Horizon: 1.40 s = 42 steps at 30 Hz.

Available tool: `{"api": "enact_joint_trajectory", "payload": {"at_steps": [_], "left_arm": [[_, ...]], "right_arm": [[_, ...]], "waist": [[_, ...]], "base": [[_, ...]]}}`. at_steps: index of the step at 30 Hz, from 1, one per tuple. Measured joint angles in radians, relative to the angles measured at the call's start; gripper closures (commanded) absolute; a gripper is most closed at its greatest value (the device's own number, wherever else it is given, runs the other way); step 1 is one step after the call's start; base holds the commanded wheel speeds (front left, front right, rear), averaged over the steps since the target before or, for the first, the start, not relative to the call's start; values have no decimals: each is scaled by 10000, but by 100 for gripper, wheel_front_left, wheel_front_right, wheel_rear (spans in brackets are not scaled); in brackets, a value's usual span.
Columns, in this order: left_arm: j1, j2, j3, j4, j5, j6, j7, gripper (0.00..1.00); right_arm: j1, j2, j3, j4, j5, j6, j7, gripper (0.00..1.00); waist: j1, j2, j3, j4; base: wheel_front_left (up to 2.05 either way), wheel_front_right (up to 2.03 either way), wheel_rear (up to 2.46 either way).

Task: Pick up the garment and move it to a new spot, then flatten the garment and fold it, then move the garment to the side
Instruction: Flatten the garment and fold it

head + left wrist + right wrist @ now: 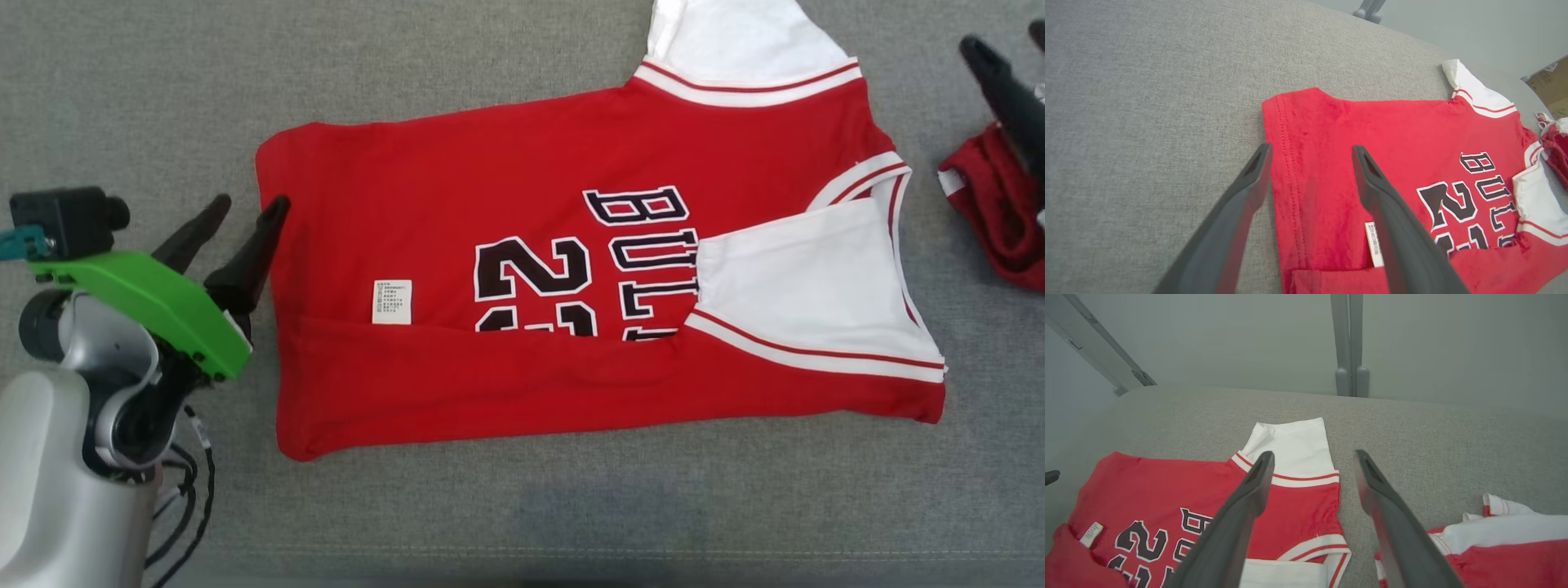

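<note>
Since the garment (522, 269) is a thin knit jersey, I judge it light, limp and easily dragged out of shape, so it should be pinched at edges or corners rather than in the middle of a panel. It lies spread on the grey surface (122, 98), hem to the left and neck to the right, number and lettering facing up. Its near long edge (490, 384) is already turned over onto the body in a band, and the near sleeve (808, 286) is tucked in on top, while the far sleeve (735, 41) sticks out white toward the far side. A small label (392, 301) shows just above the band's edge. The left hand (251, 201) is spread wide and holds nothing: one finger is over bare surface just left of the hem, the other over the red cloth; whether it touches I cannot tell. The right hand (1314, 453) is likewise wide open and empty, poised over the far right shoulder. A second red garment (992, 220) sits bunched well to the right, apart from the jersey. For the far side, good holds would be the far hem corner and the far shoulder, lifted together so the cloth stays taut and the finished fold does not slide open
</note>
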Motion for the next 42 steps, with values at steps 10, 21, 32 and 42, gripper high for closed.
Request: {"api": "enact_joint_trajectory", "payload": {"at_steps": [10,21,32,42], "left_arm": [[-1696,-286,-104,1162,0,267,318,0],[-3296,-989,-568,1766,-184,-40,293,100],[-3801,-1590,-1183,2220,-159,-339,-261,100],[-3808,-1802,-1701,2451,-107,-431,-447,100]], "right_arm": [[-2416,934,681,938,-802,-81,633,0],[-4168,1237,698,2535,-1507,-157,803,0],[-4681,1900,779,4100,-1824,-167,656,0],[-5102,2151,740,5091,-1937,-167,462,0]], "waist": [[0,0,1315,180],[0,0,2537,738],[0,0,2808,1653],[0,0,2670,2168]], "base": [[0,0,0],[0,0,0],[0,0,0],[0,0,0]]}}
